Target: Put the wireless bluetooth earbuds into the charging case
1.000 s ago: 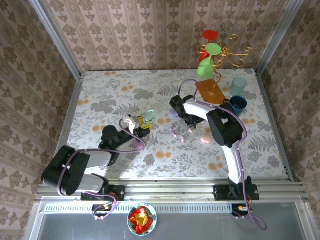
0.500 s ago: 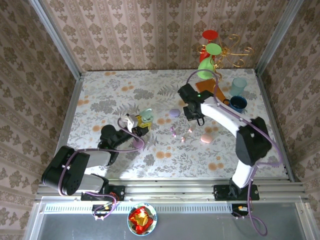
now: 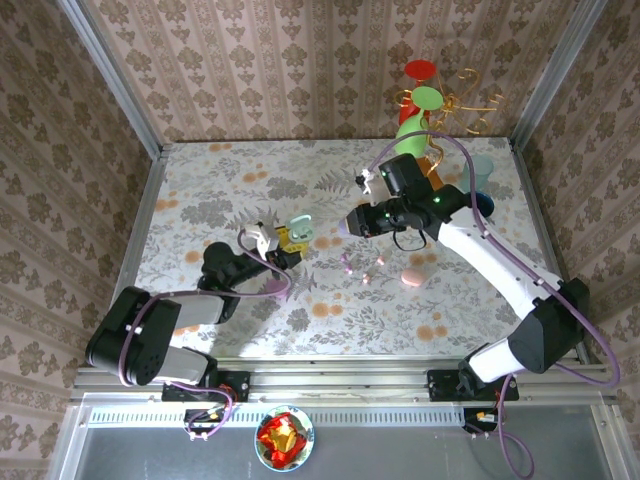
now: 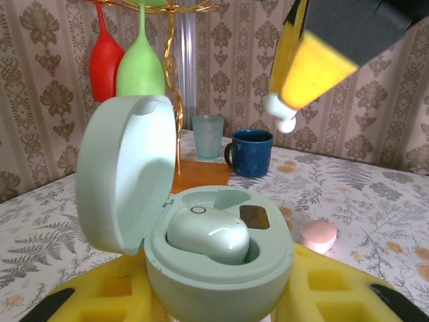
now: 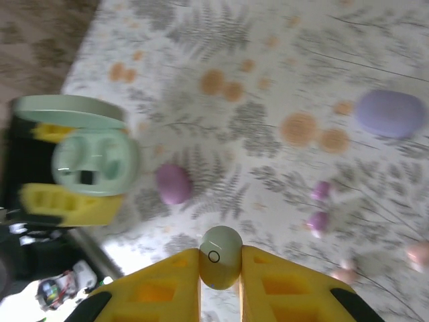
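1. Right claw [image 5: 220, 256] is pinched shut on one whitish earbud [image 5: 220, 268]. The earbud sits between its yellow fingers [image 5: 167, 295].
2. Left claw [image 3: 283, 245] is shut on the mint case [image 4: 221, 275]. The lid [image 4: 127, 168] is up. One bud [image 4: 208, 236] already lies inside, and the cup [image 4: 228, 198] behind it looks free.
3. A second ago the right claw was low by the loose lilac buds [image 3: 347, 263], farther from the mint case. Now the arm has stretched out and swung the claw toward the mint case. It hangs near the mint case, on the right arm's side, not touching it.
4. The mint case has stayed where it was.
5. This likely means the picking up is done and the drop-in comes next. The earbud must line up with the free cup, or it may bounce off the mint case.
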### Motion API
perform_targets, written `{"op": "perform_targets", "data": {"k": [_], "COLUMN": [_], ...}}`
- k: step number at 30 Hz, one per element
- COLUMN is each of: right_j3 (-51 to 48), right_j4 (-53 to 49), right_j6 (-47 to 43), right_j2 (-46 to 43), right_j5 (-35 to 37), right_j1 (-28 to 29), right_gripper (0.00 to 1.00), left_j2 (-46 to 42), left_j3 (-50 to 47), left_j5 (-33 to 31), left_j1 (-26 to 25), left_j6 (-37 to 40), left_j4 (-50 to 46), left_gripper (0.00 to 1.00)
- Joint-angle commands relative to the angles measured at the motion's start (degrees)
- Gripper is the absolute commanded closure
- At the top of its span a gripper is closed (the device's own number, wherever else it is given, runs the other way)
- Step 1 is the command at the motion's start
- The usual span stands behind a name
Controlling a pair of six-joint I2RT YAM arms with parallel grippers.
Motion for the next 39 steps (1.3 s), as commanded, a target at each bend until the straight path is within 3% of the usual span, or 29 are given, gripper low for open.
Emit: {"op": "perform_targets", "data": {"k": [1, 15, 39], "right_j3": [0.1, 8.7, 10.2], "right_j4": [4.0, 1.2, -3.7], "right_j6": [-1.8, -8.2, -10.8], "right_j2": [-1.1, 5.7, 11.5], "right_j5": [-10.9, -11.6, -5.5], "right_j1": [1.2, 6.8, 6.8], "right_gripper": [0.8, 0.8, 0.79], "left_j2": [0.2, 0.6, -0.3], "left_j3": [1.7, 3.2, 2.7], "left_j5": [3.3, 9.5, 9.1], "left_j1": [-0.2, -0.7, -0.7], "left_j6": [-1.8, -5.4, -5.1], "left_j4": [1.4, 1.4, 1.4], "left_gripper": [0.72, 0.72, 0.71]}}
